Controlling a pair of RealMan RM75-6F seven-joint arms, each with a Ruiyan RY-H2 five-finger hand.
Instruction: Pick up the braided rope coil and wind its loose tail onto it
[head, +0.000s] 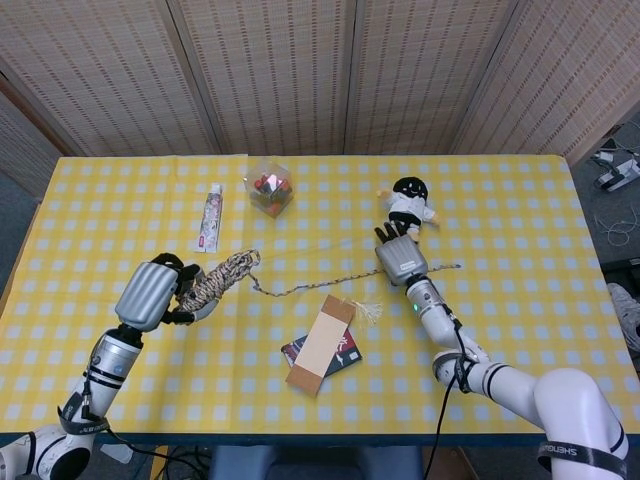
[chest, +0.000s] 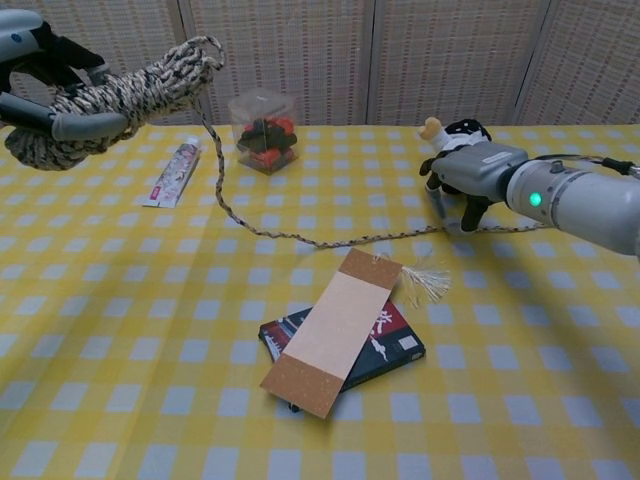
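My left hand (head: 148, 292) (chest: 38, 72) grips the braided rope coil (head: 216, 279) (chest: 122, 94) and holds it up off the table at the left. The loose tail (head: 325, 281) (chest: 330, 240) hangs from the coil and lies across the yellow checked cloth toward the right, ending past my right hand. My right hand (head: 400, 259) (chest: 472, 172) hovers over the tail near its far end, palm down. Its fingers (chest: 438, 204) point down and apart on either side of the rope. I see nothing gripped in it.
A toothpaste tube (head: 208, 219) and a clear box of small items (head: 269, 188) lie behind the coil. A plush doll (head: 408, 199) sits just behind my right hand. A book under a brown tasselled card (head: 322, 346) lies in front of the tail.
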